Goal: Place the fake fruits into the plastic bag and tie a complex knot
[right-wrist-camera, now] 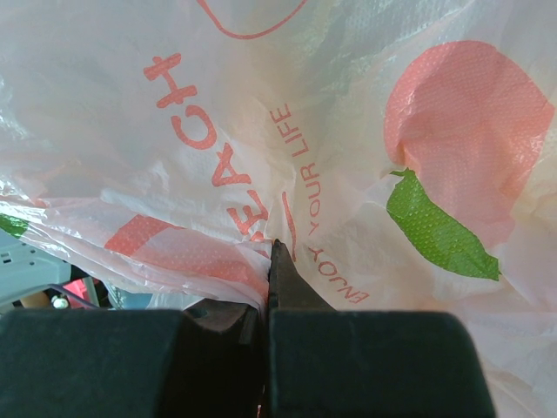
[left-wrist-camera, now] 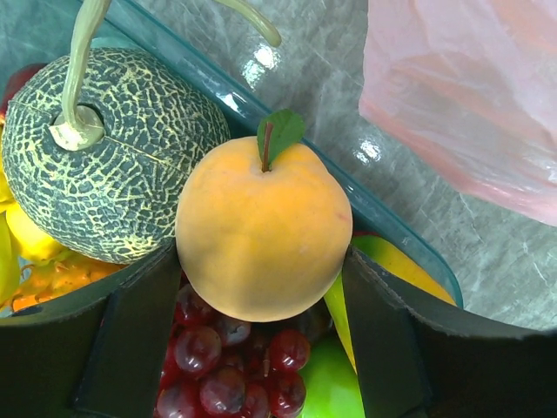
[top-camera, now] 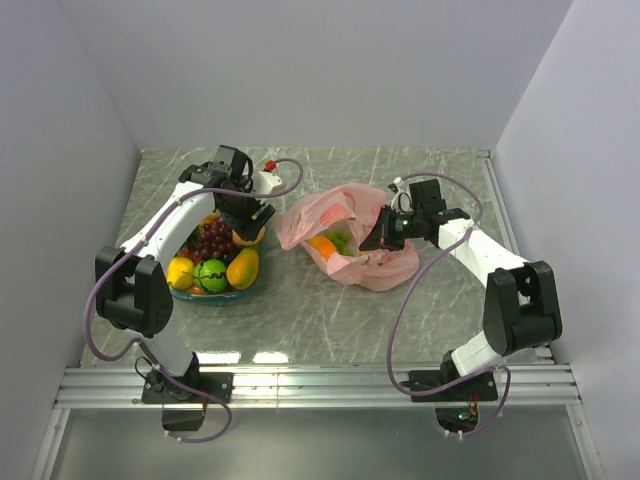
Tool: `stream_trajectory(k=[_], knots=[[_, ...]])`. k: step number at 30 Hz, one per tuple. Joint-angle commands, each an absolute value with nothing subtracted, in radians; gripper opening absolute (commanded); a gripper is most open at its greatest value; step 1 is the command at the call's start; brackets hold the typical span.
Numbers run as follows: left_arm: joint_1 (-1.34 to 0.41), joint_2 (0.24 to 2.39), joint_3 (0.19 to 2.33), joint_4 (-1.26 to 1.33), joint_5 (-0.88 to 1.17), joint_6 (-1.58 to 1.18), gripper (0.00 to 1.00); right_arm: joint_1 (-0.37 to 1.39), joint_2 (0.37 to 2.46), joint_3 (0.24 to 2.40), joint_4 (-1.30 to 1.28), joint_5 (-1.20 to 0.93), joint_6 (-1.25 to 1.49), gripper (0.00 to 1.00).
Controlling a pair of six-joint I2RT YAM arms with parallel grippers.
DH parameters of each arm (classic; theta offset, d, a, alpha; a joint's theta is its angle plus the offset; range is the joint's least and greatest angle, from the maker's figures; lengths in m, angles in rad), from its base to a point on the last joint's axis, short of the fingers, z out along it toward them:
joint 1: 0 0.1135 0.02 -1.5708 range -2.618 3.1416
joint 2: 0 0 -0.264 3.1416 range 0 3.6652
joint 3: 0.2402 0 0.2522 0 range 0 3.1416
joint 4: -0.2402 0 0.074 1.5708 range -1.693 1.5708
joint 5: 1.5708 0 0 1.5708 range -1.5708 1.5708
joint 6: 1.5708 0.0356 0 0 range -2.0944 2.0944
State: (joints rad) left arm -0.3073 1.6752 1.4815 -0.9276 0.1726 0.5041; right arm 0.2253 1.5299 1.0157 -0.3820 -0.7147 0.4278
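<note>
Grey-green marbled surface (top-camera: pixel 300 320), glossy, veined in white, with two bright light reflections near the front edge. Sitting directly on it, toward the left side: a clear teal tray (left-wrist-camera: pixel 383 218), heaped with fake fruits (top-camera: pixel 210 275). Just right of the tray, close but apart, with a strip of stone showing between: a thin pink plastic bag (top-camera: pixel 305 222), crumpled and slumped.

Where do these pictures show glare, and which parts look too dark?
Top external view: two bright glare patches on the marbled surface, otherwise soft, even light. Left wrist view: the orange fruit is sharp; white highlights gleam beside the teal tray. Right wrist view: the plastic bag is bright and readable, the right gripper nearly black.
</note>
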Motion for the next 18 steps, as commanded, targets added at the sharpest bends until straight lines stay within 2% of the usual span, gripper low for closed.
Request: stream_trajectory(k=[1,11,18], knots=[[-0.311,1.663,1.522,-0.939,0.195,0.494,0.64,0.216,1.531,1.057,-0.377,-0.706,0.411,0.00],[-0.305,1.528,1.638,-0.917,0.340,0.440,0.57,0.216,1.537,1.063,-0.374,-0.712,0.420,0.00],[-0.316,1.416,1.651,-0.852,0.676,0.382,0.53,0.215,1.531,1.069,-0.368,-0.713,0.428,0.00]])
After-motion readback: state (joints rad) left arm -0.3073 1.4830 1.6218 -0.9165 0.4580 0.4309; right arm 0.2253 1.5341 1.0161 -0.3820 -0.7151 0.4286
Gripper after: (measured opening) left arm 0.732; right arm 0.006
